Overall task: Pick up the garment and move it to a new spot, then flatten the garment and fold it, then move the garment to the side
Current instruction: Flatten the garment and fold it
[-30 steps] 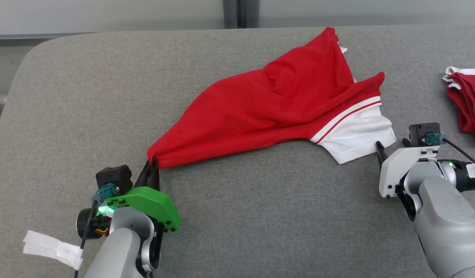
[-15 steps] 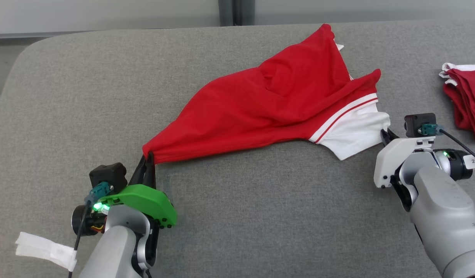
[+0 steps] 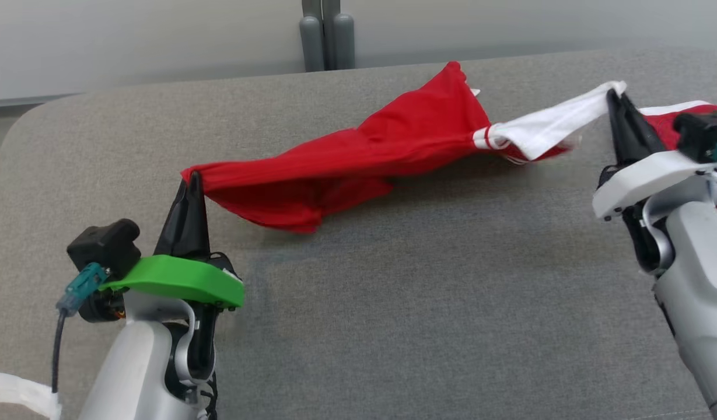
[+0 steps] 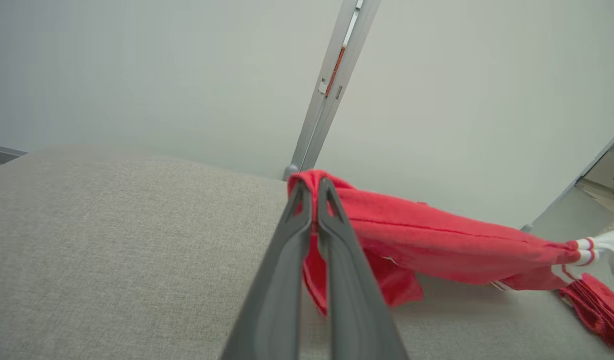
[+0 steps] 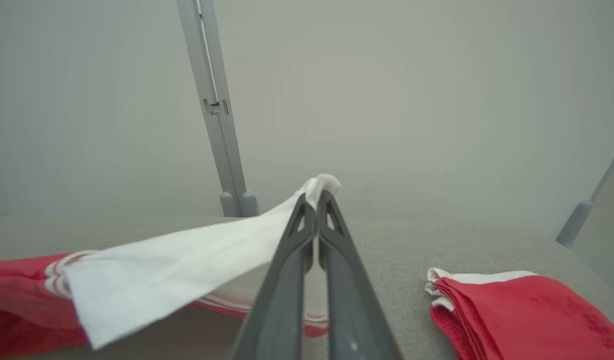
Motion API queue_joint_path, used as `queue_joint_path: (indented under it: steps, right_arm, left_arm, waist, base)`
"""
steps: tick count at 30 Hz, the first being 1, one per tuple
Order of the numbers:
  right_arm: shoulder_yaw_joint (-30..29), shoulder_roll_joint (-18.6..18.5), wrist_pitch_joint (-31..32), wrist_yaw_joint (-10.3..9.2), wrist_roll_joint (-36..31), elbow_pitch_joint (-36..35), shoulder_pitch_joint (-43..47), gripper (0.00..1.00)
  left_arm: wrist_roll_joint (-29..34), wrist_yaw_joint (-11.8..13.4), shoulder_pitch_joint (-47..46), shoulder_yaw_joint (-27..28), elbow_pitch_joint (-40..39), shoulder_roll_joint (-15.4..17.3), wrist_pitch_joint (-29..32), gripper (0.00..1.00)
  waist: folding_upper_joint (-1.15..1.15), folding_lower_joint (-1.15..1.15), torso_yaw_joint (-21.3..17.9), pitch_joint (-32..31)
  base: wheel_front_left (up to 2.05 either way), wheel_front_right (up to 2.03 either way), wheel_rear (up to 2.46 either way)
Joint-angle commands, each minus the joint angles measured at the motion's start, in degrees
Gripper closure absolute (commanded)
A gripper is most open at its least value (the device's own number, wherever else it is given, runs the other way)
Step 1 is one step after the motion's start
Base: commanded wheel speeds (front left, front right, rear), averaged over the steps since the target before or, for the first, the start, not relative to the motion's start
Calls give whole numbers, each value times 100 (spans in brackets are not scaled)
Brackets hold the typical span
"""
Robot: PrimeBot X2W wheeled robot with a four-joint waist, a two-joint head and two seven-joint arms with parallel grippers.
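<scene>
The garment (image 3: 358,160) is a red shirt with a white, red-striped sleeve, and it hangs stretched between both arms with its far part still on the grey table (image 3: 393,303). My left gripper (image 3: 192,178) is shut on its red corner at the left end, seen up close in the left wrist view on the garment (image 4: 436,240), with the left gripper (image 4: 312,186) pinching the cloth. My right gripper (image 3: 615,96) is shut on the tip of the white sleeve at the right end; in the right wrist view the right gripper (image 5: 314,197) clamps the garment (image 5: 187,255) by that sleeve. The middle sags and twists, its low fold near the table.
A stack of folded red and white garments (image 5: 516,310) lies on the table at the right, just behind my right arm (image 3: 685,116). A grey post (image 3: 326,35) and pale wall stand behind the table's far edge.
My right gripper closed on the white sleeve and lifted it up and back. My left gripper raised its red corner. The garment came partly off the table. The head camera shifted.
</scene>
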Motion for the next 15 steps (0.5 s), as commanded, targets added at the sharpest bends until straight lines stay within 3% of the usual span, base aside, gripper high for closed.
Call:
queue_joint_path:
  steps: [1,7,15]
  right_arm:
    - [-129,-101,-40,-10,21,-377,178,100]
    - [-954,-172,-42,-10,-236,-2414,922,100]
    - [-1913,223,647,-10,-625,-5196,1860,100]
  left_arm:
    - [-34,-15,79,43,-225,104,-14,100]
    - [33,88,155,169,-1487,344,96,100]
    - [314,297,78,273,-3229,765,557,100]
  waist:
    - [0,-1,-173,-194]
    - [0,-1,-343,-490]
    - [0,-1,-491,-757]
  base:
    - [0,0,0]
    - [0,0,0]
    - [0,0,0]
